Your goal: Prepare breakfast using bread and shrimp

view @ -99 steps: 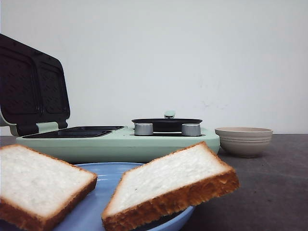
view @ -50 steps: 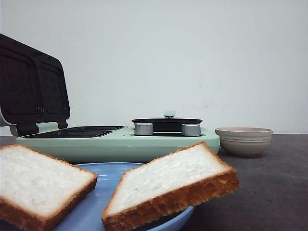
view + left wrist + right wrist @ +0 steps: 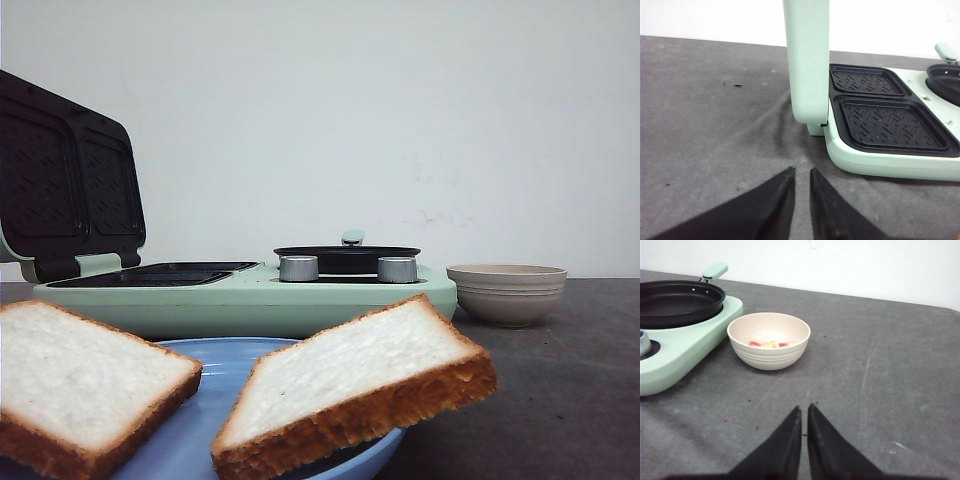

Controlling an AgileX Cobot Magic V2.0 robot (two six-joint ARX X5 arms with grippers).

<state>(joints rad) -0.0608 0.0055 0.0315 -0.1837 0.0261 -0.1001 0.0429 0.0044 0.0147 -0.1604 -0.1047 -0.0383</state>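
Logging positions against the mint-green breakfast maker (image 3: 250,300). I am seeing two bread slices lying on a blue plate (image 3: 225,365) directly in front of it: the left slice (image 3: 85,385) flat, the right slice (image 3: 350,385) tilting over the plate's rim. The maker's lid (image 3: 65,180) is standing open at its left end, exposing two black grill wells (image 3: 890,122); a black pan (image 3: 347,258) is sitting on its right half. A beige bowl (image 3: 769,340) holding pink shrimp pieces (image 3: 771,344) is resting just right of it. The left gripper (image 3: 801,192) and right gripper (image 3: 804,432) are both hovering over bare table (image 3: 880,380), fingers nearly pressed together, pinching nothing.
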